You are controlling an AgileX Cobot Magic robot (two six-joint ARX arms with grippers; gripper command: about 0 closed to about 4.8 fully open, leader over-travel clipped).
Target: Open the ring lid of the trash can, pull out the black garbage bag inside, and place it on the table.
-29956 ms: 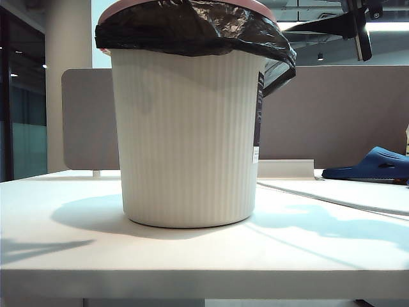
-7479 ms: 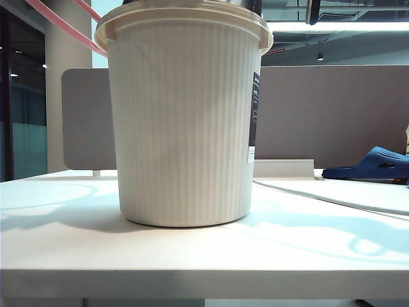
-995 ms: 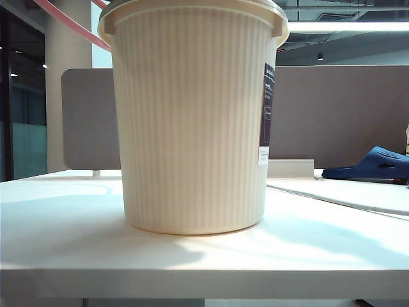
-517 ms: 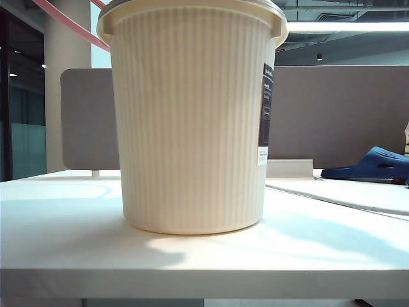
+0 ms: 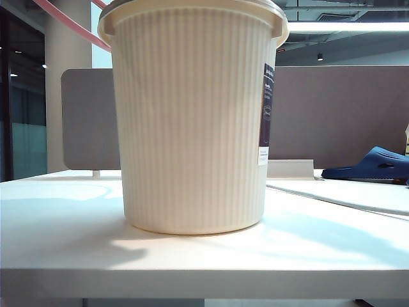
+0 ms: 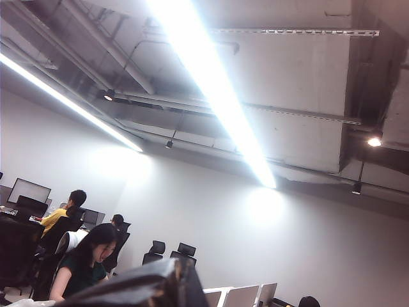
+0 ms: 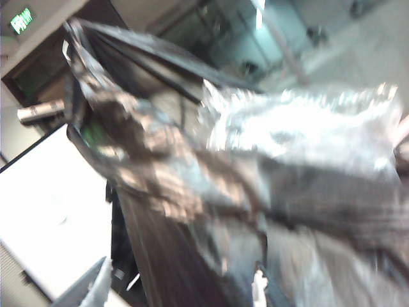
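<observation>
Fingertips [image 7: 101, 284] of right gripper [image 7: 179, 284] show at the frame edge in the right wrist view, standing apart w/ dark blurred stuff between them. Too smeared to tell if it's gripping anything or just wide open. Black garbage bag [image 7: 300, 128] sits right ahead of those tips, crinkled and glossy, filling most of the view, out of the can. White table [image 7: 45, 224] shows past it to one side.

Left gripper: closed tight. Its own body isn't clear in the left wrist view; only a dark glossy shape [image 6: 137, 288] at the frame edge, closest to the cam, and can't tell if that's bag or gripper, or what's held. Beyond it, far off: office workers at desks [image 6: 86, 262], then ceiling light strip [image 6: 211, 89].

Exterior view shows neither gripper, so can't place things vs. them there. Trash can [image 5: 192, 121] stands upright near the table's front edge, rim bare. Ring lid [image 5: 64, 24] is off the can, a pink arc up beside the rim. Behind: blue slipper [image 5: 374, 163], then grey partition [image 5: 332, 115].
</observation>
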